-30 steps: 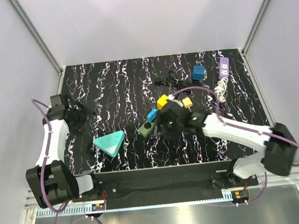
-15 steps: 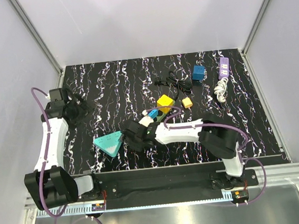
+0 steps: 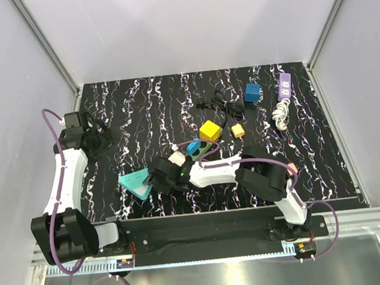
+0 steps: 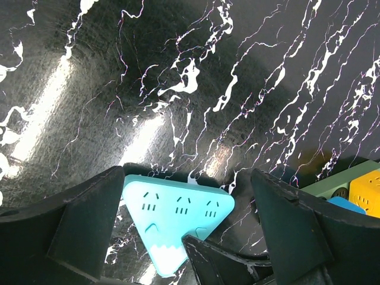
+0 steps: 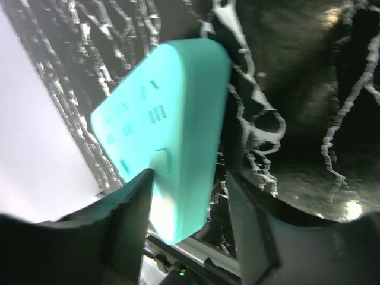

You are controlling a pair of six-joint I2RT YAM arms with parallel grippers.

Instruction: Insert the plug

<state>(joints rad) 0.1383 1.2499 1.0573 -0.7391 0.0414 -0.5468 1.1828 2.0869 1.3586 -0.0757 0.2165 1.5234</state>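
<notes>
A teal triangular power strip [image 3: 137,181] lies flat near the front left of the black marbled table. It also shows in the left wrist view [image 4: 172,214] and the right wrist view [image 5: 160,113]. My right gripper [image 3: 158,178] [image 5: 190,178] is open and straddles the strip's right corner; its left finger touches the strip and its right finger stands apart. My left gripper [image 3: 102,136] [image 4: 187,178] is open and empty, above the table at the far left. A black cable with a plug [image 3: 217,105] lies at the back middle.
A purple power strip [image 3: 283,86] with a white coiled cord [image 3: 280,113] lies at the back right, beside a blue cube [image 3: 252,92]. A yellow block [image 3: 210,130], a small yellow piece [image 3: 238,130] and a blue adapter [image 3: 194,147] sit mid-table. A green block [image 4: 338,184] lies beside them.
My right arm has swung left from the blocks in the middle to the teal strip, and its jaws now straddle the strip's corner. The left gripper has hardly moved.
</notes>
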